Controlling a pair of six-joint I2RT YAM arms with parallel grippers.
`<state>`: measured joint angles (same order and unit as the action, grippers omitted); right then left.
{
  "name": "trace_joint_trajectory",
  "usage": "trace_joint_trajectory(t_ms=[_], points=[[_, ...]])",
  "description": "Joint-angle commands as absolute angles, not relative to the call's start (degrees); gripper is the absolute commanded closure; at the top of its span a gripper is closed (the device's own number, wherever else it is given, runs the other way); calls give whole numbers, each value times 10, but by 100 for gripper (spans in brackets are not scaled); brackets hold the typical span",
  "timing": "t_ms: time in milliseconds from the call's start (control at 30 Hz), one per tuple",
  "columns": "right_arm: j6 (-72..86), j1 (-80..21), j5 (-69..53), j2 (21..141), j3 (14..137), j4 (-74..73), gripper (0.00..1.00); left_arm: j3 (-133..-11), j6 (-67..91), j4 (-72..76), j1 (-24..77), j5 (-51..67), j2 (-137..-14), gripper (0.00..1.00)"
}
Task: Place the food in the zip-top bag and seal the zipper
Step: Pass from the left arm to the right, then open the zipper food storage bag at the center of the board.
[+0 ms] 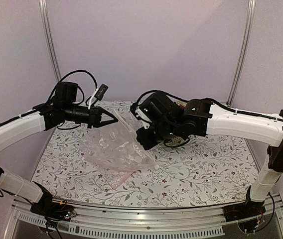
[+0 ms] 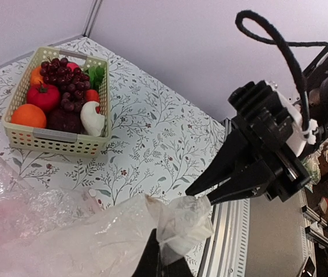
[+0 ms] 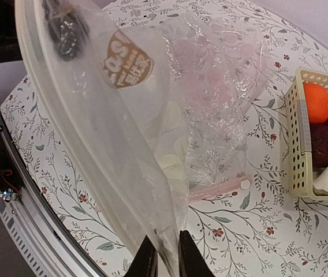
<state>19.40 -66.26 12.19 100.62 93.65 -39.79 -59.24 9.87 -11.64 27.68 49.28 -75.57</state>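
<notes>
A flower-print cloth covers the bench (image 1: 206,169), which is closed in by plain lilac walls and two metal posts. The bag (image 1: 114,147) hangs over mid-bench between the arms. Its held edge runs roughly left to right, and its body sags down toward the near side until it drapes on the cloth. The left claw (image 1: 112,119) is clenched on one bunched corner; the right claw (image 3: 167,259) pinches the bag's edge. Grapes (image 2: 66,78) and the red fruit (image 2: 43,96) lie in a basket (image 2: 54,141) near the back wall, apart from the bag.
</notes>
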Motion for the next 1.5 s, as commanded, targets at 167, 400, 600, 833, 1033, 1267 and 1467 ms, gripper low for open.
trace_joint_trajectory(t_ms=[167, 400, 600, 833, 1033, 1267, 1467], points=[[235, -662, 133, 1019, 951, -388, 97, -611, 74, -147, 297, 437, -749, 68], [269, -642, 135, 1012, 934, -382, 100, -591, 65, -143, 299, 277, -677, 36], [279, -631, 131, 998, 919, -370, 100, -579, 154, -99, 318, 162, -629, 35], [283, -631, 114, 984, 904, -344, 100, -538, 303, -15, 386, 132, -639, 36], [283, -631, 105, 974, 895, -328, 100, -526, 366, 28, 439, 122, -672, 39], [287, -631, 101, 975, 890, -316, 100, -517, 406, 77, 491, 105, -717, 42], [287, -631, 99, 972, 890, -311, 100, -523, 411, 71, 510, 87, -748, 48]])
